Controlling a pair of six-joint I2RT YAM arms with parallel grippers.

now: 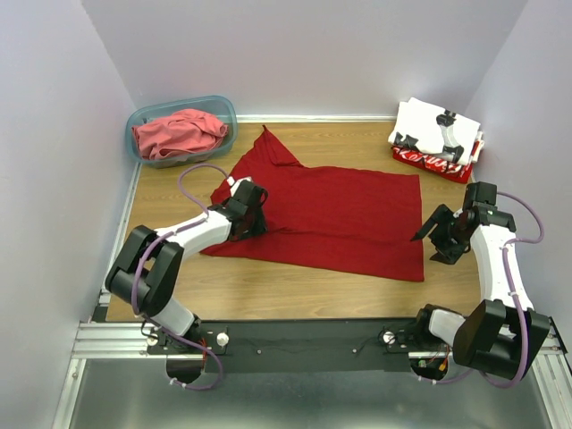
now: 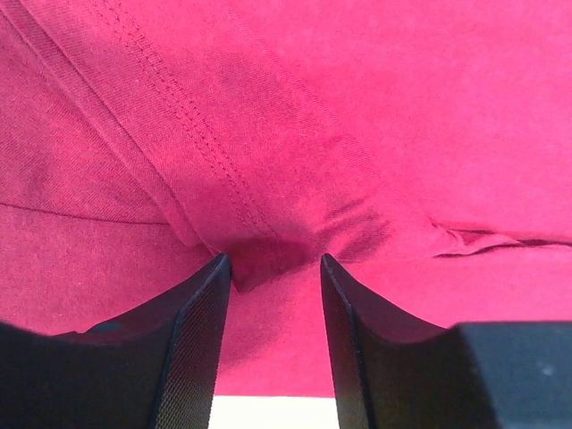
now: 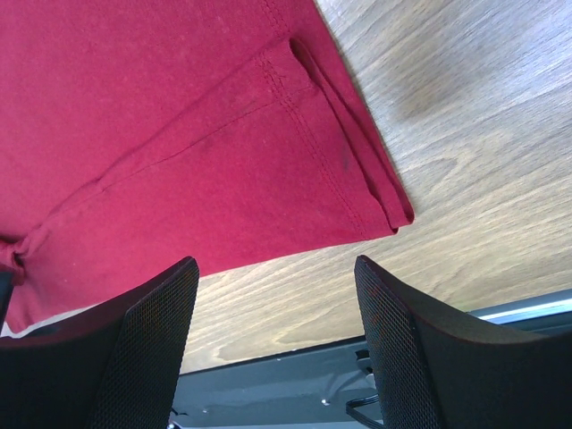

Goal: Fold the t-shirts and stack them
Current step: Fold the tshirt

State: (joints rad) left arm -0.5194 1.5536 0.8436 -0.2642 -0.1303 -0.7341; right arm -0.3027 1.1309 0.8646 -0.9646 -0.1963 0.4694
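A plain deep red t-shirt [image 1: 340, 214] lies spread flat mid-table. My left gripper [image 1: 255, 217] rests on its left part. In the left wrist view the left gripper [image 2: 274, 261] is open, jaws a little apart, tips pressed on the red cloth [image 2: 357, 107] with a small pucker between them. My right gripper [image 1: 432, 241] is open and empty just off the shirt's right edge. In the right wrist view the right gripper [image 3: 277, 264] hovers over bare wood beside the shirt's hemmed corner [image 3: 179, 116]. A paler coral-red shirt [image 1: 181, 132] lies crumpled in the tub.
The translucent teal tub [image 1: 225, 109] stands at the back left. A folded white shirt with black prints [image 1: 438, 130] lies on a folded red one with white lettering [image 1: 435, 164] at the back right. Walls close in three sides. The metal rail [image 1: 304, 340] runs along the near edge.
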